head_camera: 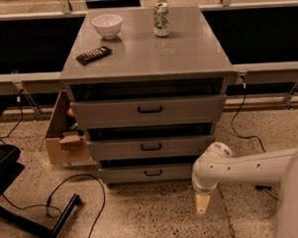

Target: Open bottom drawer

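Jaws open, gripper (203,204) hangs right of bottom drawer (153,173), whose long front runs left-right, facing camera.

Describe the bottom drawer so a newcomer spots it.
On the grey three-drawer cabinet, look at the lowest front. The bottom grey drawer is shortest, above the floor, with a small black bar handle; the beige end effector hangs at its right.

So the bowl (107,25) sits upper left on the table (186,55), can (160,19) right of it, remote (93,55) below the bowl. The bottom drawer (153,173) is low center under two others, box (66,142) to its left, claw (202,204) at its lower right.
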Robot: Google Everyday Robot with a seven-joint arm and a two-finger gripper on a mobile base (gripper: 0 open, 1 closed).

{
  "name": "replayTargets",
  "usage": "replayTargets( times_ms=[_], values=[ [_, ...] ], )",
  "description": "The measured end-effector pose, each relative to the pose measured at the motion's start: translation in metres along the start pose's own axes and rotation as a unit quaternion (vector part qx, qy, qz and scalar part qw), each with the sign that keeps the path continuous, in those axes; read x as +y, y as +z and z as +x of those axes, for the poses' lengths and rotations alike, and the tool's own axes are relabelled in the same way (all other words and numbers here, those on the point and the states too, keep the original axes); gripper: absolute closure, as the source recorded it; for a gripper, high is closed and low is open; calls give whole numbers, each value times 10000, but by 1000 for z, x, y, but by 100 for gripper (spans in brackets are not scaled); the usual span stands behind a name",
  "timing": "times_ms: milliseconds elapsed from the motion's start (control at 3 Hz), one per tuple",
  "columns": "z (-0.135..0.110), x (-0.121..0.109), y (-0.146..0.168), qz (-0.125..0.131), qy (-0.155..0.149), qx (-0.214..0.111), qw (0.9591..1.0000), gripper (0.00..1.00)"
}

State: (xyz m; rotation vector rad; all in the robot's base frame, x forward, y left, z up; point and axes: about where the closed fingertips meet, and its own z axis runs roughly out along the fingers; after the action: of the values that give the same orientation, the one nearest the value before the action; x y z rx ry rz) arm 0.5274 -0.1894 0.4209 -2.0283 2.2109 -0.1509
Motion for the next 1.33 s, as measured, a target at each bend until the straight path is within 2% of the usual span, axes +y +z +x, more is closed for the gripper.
replayTargets(
  times_ms=[333, 667, 1333],
  values=[
    [4, -19, 50, -118, -7, -174, 9998, 0],
    [4, -19, 50, -118, -7, -175, 9998, 0],
    [-31, -57, 120, -2, 64, -699, 9975, 0]
  ],
)
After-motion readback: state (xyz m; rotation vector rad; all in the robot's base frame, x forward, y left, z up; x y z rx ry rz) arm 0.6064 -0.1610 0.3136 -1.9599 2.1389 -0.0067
